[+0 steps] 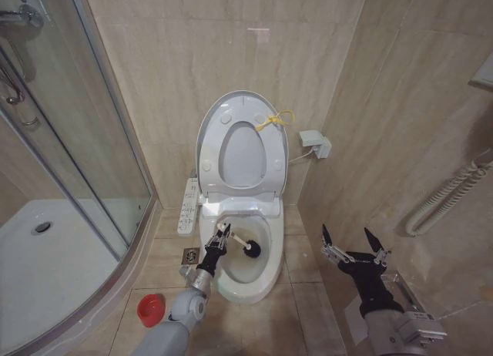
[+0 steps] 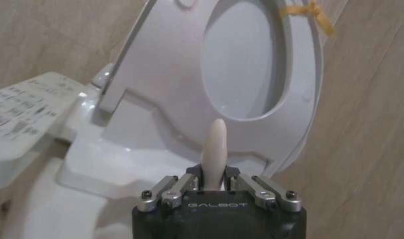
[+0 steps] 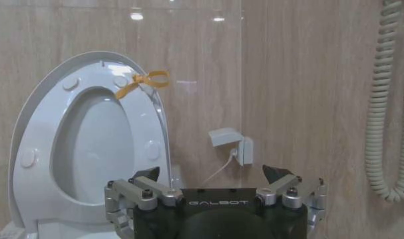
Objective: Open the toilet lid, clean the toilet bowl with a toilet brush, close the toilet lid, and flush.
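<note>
The toilet lid (image 1: 243, 152) stands raised against the wall behind the ring seat (image 1: 211, 144), with a yellow cord loop (image 1: 276, 122) at its rim. Below it the toilet bowl (image 1: 248, 274) lies open. The toilet brush (image 1: 239, 243) slants into the bowl, its black head (image 1: 253, 250) toward the bowl's right side. My left gripper (image 1: 221, 234) is shut on the white handle (image 2: 217, 144) over the bowl's left rim. To the right of the toilet, above the floor, my right gripper (image 1: 354, 244) hangs open and holds nothing; in its wrist view it (image 3: 212, 173) faces the wall right of the lid.
A glass shower enclosure (image 1: 77, 140) with a white tray (image 1: 54, 263) stands on the left. A red holder cup (image 1: 151, 309) sits on the floor left of the bowl. A control panel (image 1: 187, 206) juts from the toilet's left side. A coiled hose (image 1: 447, 198) hangs on the right wall.
</note>
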Controlling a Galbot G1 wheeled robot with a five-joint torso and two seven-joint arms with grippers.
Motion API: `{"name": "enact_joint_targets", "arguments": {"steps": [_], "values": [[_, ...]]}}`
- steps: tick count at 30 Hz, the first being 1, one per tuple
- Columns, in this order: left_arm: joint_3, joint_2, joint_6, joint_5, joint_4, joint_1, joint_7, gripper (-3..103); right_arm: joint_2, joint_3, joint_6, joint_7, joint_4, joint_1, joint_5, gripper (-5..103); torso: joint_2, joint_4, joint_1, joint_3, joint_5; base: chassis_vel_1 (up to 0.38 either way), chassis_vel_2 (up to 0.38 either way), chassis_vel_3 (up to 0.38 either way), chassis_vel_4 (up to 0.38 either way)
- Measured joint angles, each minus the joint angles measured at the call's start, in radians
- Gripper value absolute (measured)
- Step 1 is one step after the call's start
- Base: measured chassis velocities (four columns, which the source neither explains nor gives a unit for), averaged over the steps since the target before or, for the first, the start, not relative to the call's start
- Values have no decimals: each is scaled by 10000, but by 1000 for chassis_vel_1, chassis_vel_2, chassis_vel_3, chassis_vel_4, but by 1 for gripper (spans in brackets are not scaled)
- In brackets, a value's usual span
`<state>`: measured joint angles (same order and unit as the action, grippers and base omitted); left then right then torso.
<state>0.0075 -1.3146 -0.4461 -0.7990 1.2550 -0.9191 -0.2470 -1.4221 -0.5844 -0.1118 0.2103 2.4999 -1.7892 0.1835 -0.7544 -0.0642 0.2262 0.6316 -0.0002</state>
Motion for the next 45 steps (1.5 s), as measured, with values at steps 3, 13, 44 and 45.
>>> {"name": "enact_joint_targets", "arguments": {"steps": [3,13,44,45], "values": [[90,116,191,-825,542,-15,-355,22,0,0,0,0,0,0,0,100,0,0,0,0,1,0,0,0,0],[59,384,742,-1588,863,-248,-919,22,0,0,0,0,0,0,0,100,0,4,0,-1,4,0,0,0,0],[-472,129,-133,1858,-204,240,484,20,0,0,0,0,0,0,0,100,0,0,0,1,0,0,0,0,0],[-497,169,-171,1417,-39,286,318,20,0,0,0,0,0,0,0,100,0,0,0,1,0,0,0,0,0]]}}
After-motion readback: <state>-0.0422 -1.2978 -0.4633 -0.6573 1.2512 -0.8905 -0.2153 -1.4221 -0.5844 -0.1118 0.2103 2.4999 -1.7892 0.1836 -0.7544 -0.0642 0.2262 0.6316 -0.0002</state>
